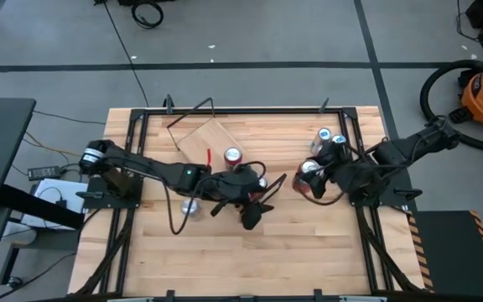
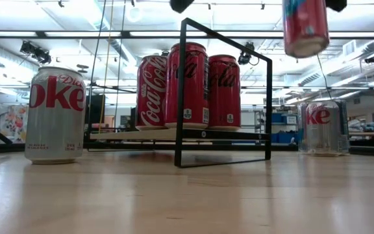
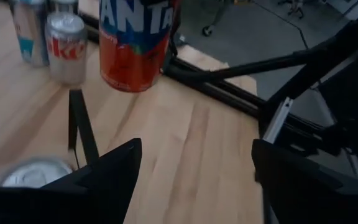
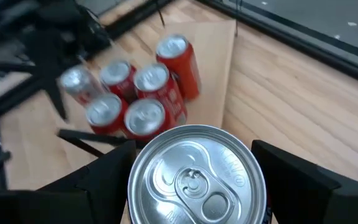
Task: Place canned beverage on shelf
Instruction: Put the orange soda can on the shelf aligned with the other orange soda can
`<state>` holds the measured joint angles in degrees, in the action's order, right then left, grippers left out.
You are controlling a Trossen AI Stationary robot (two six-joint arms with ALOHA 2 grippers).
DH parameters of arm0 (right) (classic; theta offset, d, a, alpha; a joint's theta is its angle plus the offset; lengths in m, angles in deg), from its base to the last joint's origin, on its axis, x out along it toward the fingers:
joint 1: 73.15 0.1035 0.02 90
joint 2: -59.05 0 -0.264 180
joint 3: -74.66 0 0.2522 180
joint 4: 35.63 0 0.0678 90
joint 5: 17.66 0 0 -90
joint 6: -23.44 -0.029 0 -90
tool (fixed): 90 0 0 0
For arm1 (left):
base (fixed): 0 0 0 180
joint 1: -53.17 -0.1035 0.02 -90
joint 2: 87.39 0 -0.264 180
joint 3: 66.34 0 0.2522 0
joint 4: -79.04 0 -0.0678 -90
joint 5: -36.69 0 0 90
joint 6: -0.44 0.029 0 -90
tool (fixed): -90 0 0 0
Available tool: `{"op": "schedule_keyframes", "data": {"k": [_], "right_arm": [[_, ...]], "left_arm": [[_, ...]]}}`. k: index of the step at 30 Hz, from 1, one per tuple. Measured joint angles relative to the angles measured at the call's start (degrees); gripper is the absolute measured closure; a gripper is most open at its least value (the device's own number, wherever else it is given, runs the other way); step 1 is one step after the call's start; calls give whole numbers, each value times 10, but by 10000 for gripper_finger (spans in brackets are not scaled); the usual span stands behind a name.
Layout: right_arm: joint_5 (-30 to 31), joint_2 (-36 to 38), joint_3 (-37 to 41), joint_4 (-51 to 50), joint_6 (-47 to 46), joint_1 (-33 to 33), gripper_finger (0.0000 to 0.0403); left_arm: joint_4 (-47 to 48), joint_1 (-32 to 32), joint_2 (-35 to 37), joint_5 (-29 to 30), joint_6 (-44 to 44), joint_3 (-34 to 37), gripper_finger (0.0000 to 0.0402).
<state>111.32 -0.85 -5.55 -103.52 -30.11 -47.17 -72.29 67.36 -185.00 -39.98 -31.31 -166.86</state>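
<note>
- Right tool (image 1: 315, 179) pinches an orange Fanta can (image 3: 133, 45) by its sides, a finger on each side and the lid facing the wrist camera. Left tool (image 3: 191, 180) is spread wide and holds nothing, raised well above the counter.
- Counter (image 1: 309, 252): light wood slats in a black frame, both arms reaching in over it.
- Shelf (image 1: 201, 136): light plank lying at an angle on the counter's left half, with a black wire frame (image 2: 223, 91) at its end. Five red cans (image 4: 143, 93) stand clustered on it; the low view shows Coca-Cola print.
- Fanta can hangs clear of the counter, right of the shelf and not on it.
- Loose cans on the counter: one Diet Coke (image 2: 55, 114) left of the shelf, three cans (image 1: 332, 138) by the right arm.
</note>
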Motion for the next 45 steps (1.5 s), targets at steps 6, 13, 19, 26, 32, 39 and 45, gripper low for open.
{"op": "schedule_keyframes", "data": {"k": [6,13,19,26,32,39,45], "right_arm": [[7,0,-25,37,22,0,87],[6,-1,-27,112,90,0,87],[11,-1,-27,122,101,0,87],[11,-1,-27,125,97,0,87],[9,-1,-26,133,88,-3,87],[1,-23,-26,172,117,-4,87],[-5,-36,-26,207,131,-10,87]], "left_arm": [[-54,-22,-18,20,26,-1,86],[-75,-45,-26,19,67,0,84],[-138,-52,-29,18,84,0,53],[-146,-54,-38,22,150,0,10],[-186,-51,-53,65,215,0,5],[-228,-58,-61,45,207,0,2],[-230,-59,-73,10,206,0,1]]}}
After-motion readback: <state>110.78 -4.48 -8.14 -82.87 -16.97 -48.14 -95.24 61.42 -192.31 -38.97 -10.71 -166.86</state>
